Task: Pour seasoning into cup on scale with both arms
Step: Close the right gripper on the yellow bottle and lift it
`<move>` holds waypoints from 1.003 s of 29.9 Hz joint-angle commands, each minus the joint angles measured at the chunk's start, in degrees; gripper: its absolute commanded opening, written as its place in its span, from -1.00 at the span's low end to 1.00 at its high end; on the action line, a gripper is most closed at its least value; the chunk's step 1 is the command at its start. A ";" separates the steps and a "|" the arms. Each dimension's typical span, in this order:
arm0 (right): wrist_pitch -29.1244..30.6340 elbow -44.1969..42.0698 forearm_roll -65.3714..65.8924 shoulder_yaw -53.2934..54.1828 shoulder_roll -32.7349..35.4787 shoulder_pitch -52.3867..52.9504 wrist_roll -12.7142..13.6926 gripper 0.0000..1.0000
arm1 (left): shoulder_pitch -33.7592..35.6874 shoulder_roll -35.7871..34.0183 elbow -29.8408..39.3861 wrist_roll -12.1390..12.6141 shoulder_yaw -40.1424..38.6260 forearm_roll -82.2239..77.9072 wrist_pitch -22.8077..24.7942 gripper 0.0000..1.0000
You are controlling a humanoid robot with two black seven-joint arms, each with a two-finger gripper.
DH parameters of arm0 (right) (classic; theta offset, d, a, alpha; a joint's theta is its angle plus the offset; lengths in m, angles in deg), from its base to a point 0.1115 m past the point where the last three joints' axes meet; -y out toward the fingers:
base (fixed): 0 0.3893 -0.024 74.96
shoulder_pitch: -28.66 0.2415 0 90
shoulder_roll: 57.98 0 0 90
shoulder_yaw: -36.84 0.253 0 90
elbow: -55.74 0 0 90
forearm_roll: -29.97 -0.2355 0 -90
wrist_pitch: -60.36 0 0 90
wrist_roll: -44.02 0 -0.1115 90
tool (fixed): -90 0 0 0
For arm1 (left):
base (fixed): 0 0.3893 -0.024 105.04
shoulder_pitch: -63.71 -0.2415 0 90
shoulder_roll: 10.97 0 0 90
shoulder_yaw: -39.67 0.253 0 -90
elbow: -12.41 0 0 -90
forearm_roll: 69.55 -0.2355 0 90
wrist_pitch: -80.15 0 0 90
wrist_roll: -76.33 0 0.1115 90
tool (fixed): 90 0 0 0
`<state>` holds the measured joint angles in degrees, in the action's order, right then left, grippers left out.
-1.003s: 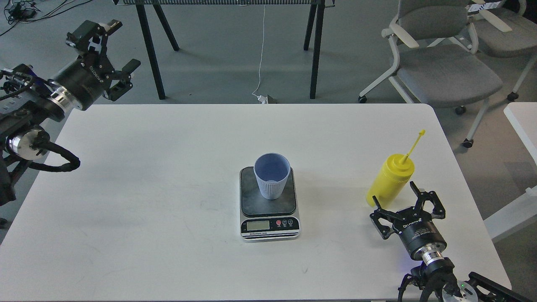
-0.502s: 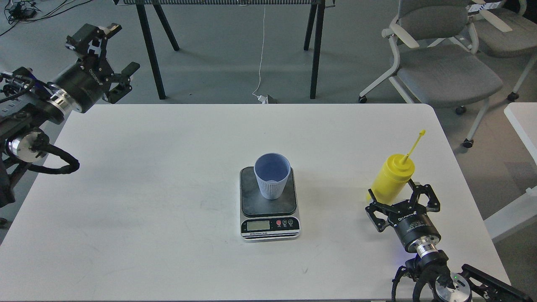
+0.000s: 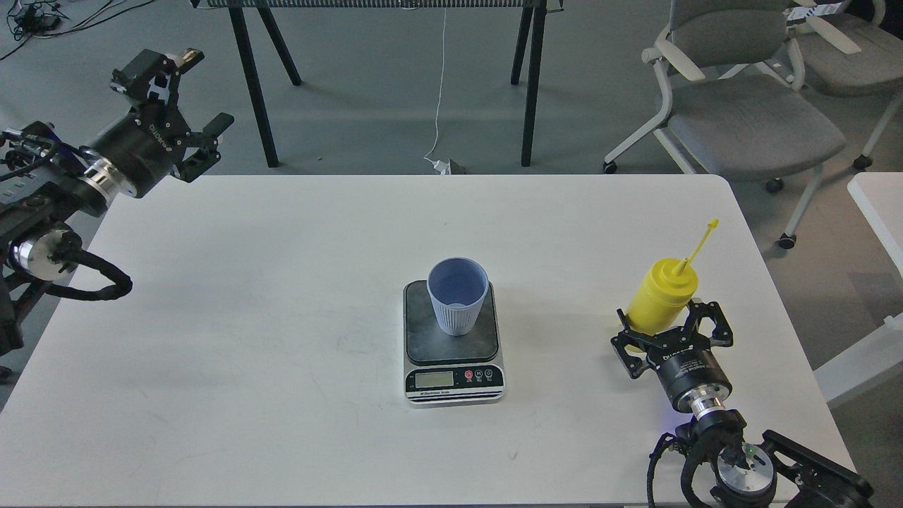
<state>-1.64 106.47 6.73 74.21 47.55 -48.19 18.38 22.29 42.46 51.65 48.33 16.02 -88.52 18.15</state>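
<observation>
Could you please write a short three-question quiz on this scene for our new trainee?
1. True or false: the cup stands on the scale.
2. Which gripper has its open fingers on either side of the yellow bottle: A) left gripper, B) right gripper?
3. Fill in: the bottle stands upright on the white ____.

Key: 1 true. 2 B; the left gripper is open in the air over the table's far left corner. 3 table.
</observation>
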 commanded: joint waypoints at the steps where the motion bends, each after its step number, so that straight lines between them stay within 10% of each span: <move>1: 0.00 -0.63 0.13 -0.19 -0.51 0.83 -0.02 0.77 | -0.23 -0.08 0.04 0.00 -0.08 0.07 0.00 0.99; 9: 0.00 0.16 2.33 0.07 -0.68 1.27 -0.02 -0.75 | -0.23 -0.08 0.04 0.00 -0.08 -0.01 0.00 0.99; 30: 0.00 9.65 11.01 -0.10 21.46 27.62 1.47 -0.84 | -0.23 1.24 0.48 0.00 -0.87 0.16 0.00 0.99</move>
<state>-1.64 115.79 13.48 75.83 67.12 -25.68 19.58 22.05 43.09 52.02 48.33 15.20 -88.38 18.14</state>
